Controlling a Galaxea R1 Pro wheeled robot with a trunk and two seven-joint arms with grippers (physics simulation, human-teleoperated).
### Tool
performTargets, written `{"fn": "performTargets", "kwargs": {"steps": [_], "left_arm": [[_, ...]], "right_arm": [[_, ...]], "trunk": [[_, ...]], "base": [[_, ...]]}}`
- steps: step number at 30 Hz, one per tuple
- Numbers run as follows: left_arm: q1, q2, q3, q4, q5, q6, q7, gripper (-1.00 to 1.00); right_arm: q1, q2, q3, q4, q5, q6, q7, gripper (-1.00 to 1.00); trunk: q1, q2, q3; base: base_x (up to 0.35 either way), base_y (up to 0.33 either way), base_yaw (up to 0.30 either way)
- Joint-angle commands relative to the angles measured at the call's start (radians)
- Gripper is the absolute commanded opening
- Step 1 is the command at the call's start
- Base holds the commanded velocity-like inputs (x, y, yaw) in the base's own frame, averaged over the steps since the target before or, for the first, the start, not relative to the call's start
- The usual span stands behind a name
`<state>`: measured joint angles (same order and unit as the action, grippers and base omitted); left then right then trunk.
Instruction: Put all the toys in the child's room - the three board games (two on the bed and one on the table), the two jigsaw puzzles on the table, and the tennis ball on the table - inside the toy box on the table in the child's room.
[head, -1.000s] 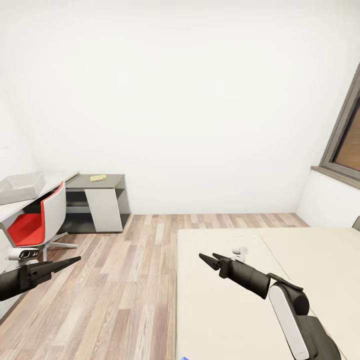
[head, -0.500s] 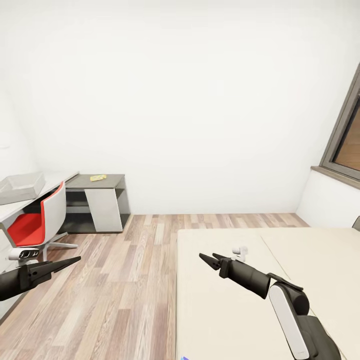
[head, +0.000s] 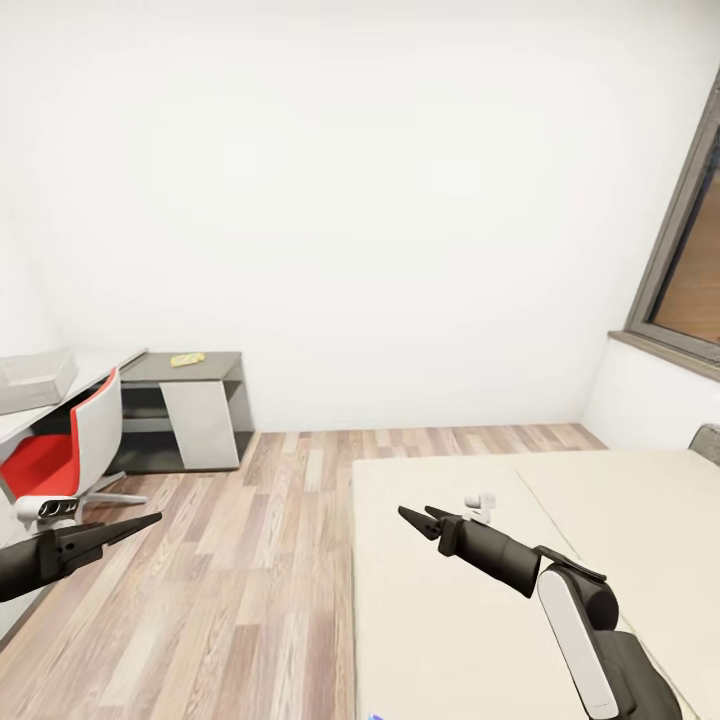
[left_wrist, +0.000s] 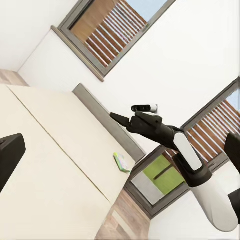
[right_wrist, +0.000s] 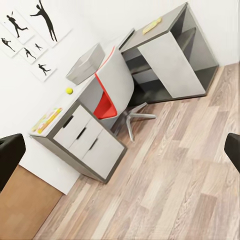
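Head view shows the left tool (head: 140, 522) over the wood floor and the right tool (head: 415, 518) over the cream bed (head: 620, 520), both with fingers wide open and holding nothing. Across the room the grey toy box (head: 35, 378) sits on the counter (head: 105, 362) behind a red chair (head: 60, 450). Right wrist view shows the tennis ball (right_wrist: 69, 90) and one board game (right_wrist: 46, 120) on that counter, while another board game (left_wrist: 120, 161) lies on the bed near its headboard.
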<state>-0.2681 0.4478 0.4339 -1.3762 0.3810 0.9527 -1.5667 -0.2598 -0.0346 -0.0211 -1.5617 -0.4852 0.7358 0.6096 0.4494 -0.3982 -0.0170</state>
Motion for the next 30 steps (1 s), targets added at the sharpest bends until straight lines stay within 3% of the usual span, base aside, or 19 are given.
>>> {"fn": "performTargets", "kwargs": {"steps": [1,23,30], "left_arm": [[0.000,0.000,0.000,0.000,0.000,0.011,-0.004,1.00],[0.000,0.002,0.001,0.000,0.001,0.011,-0.004,1.00],[0.000,0.002,0.001,0.000,0.000,0.011,-0.004,1.00]], "right_arm": [[-0.001,0.000,-0.001,0.000,-0.003,0.007,0.001,1.00],[-0.001,0.001,0.002,-0.001,-0.003,0.005,0.001,1.00],[-0.001,0.000,0.000,0.000,-0.003,0.006,0.003,1.00]], "trunk": [[0.001,-0.002,-0.001],[0.001,-0.002,0.002],[0.001,-0.002,0.008]], "base": [[0.000,0.262,-0.176],[0.000,0.240,-0.029],[0.000,0.277,-0.145]]}}
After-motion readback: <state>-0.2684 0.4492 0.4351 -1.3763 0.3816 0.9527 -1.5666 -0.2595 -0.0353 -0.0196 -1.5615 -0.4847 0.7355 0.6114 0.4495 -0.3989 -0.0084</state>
